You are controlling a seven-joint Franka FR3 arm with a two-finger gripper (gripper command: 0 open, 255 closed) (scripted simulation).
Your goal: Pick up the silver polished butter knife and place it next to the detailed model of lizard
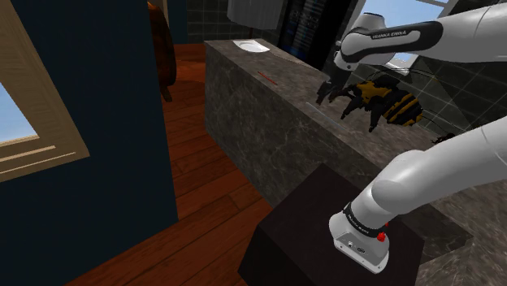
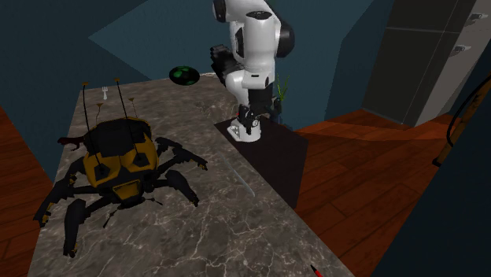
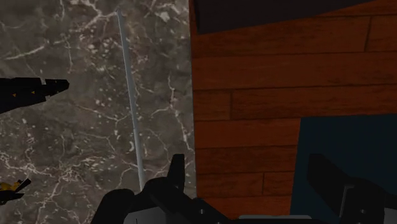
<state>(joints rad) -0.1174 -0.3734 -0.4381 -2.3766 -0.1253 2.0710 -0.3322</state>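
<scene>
Gripper (image 3: 246,164), wide open and empty, hangs off to one side of the knife (image 3: 130,102); centre it over the knife's middle before lowering and closing.

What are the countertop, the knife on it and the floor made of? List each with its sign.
Countertop: stone, probably marble; grey-brown with white veins. Butter knife: perhaps metal; a plain pale-grey sliver, no clear shine. Floor: wood; reddish planks with seams and grain.

One knife (image 3: 130,95), one beetle model (image 2: 118,161), one dish (image 1: 250,45)
</scene>
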